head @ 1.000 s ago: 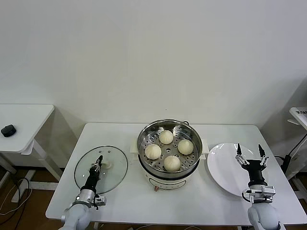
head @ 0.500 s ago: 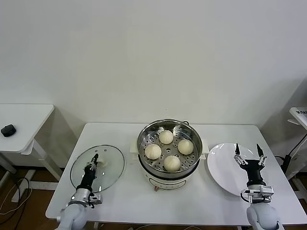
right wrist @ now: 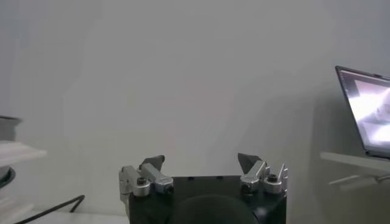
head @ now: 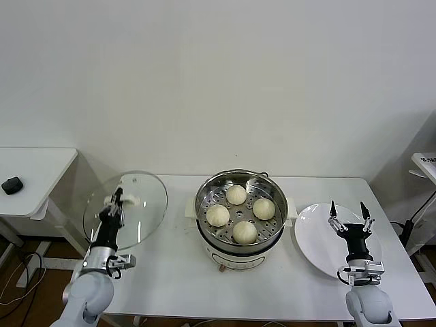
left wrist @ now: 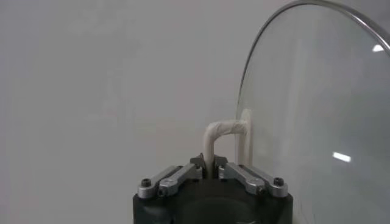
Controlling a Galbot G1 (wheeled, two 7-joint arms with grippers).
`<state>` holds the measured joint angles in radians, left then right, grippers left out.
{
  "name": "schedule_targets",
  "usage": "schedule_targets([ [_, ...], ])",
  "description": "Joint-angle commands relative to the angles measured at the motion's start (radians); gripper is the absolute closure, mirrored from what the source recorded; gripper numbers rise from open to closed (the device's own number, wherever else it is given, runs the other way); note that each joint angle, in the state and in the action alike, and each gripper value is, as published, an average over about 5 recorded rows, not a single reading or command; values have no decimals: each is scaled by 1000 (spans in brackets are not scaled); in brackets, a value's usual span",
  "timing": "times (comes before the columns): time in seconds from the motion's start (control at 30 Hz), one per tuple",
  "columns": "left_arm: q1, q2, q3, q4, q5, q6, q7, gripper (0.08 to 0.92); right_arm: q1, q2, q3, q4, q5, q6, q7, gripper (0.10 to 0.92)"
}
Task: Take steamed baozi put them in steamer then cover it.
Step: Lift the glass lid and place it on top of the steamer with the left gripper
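Since the earlier frames, the round clear glass cover with a metal rim and a cream-white oblong handle (head: pixel 126 209) has left the white counter (head: pixel 174 283), where it lay flat, and now hangs in the air to the left of the cooker, tilted only slightly. The left pincer (head: pixel 117 202) has risen with it and is closed tightly on the handle; in the left wrist view the handle (left wrist: pixel 224 139) stands between the closed jaws and the glass disc rises just beside it.

The round shiny stainless-steel steamer (head: pixel 241 204), on its cream-white cooker base, has not moved. Four small cream-white steamed baozi (head: pixel 236 195) sit on its perforated bottom, near each other, and nothing covers them yet.

The right pincer (head: pixel 348 219) waits with jaws wide and empty above the flat white plate (head: pixel 317 245), which carries no bun; it has only drifted a little.

I judge that the loading part is finished and only the covering remains. The cover must be carried right, over the steamer, turned level and lowered so that its rim meets the basket rim evenly. Because it hangs from one narrow handle, it may swing or slip.
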<state>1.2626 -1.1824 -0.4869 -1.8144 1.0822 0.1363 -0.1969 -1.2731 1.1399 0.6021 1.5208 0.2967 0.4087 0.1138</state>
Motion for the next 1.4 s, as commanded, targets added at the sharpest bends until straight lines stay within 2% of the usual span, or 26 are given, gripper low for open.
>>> schedule_targets([
  [0.03, -22, 10, 221, -397, -9, 212, 124, 809, 3, 3, -6, 7, -15, -25, 15, 203],
  [0.2, -98, -34, 416, -388, 65, 279, 196, 809, 6, 6, -3, 5, -27, -34, 24, 203],
  [0.37, -201, -80, 590, -319, 141, 357, 277, 809, 13, 15, 3, -7, -38, -36, 27, 203],
  [0.57, -311, -132, 729, -227, 226, 426, 364, 809, 21, 26, 5, -24, -49, -37, 29, 203],
  [0.9, -365, -208, 780, -82, 374, 454, 468, 809, 33, 39, 9, -42, -61, -37, 30, 203],
  [1.13, -387, -268, 779, -5, 429, 457, 479, 809, 41, 45, 6, -52, -68, -42, 31, 203],
  [1.4, -395, -300, 772, 53, 452, 450, 477, 809, 46, 45, 6, -58, -72, -44, 29, 203],
])
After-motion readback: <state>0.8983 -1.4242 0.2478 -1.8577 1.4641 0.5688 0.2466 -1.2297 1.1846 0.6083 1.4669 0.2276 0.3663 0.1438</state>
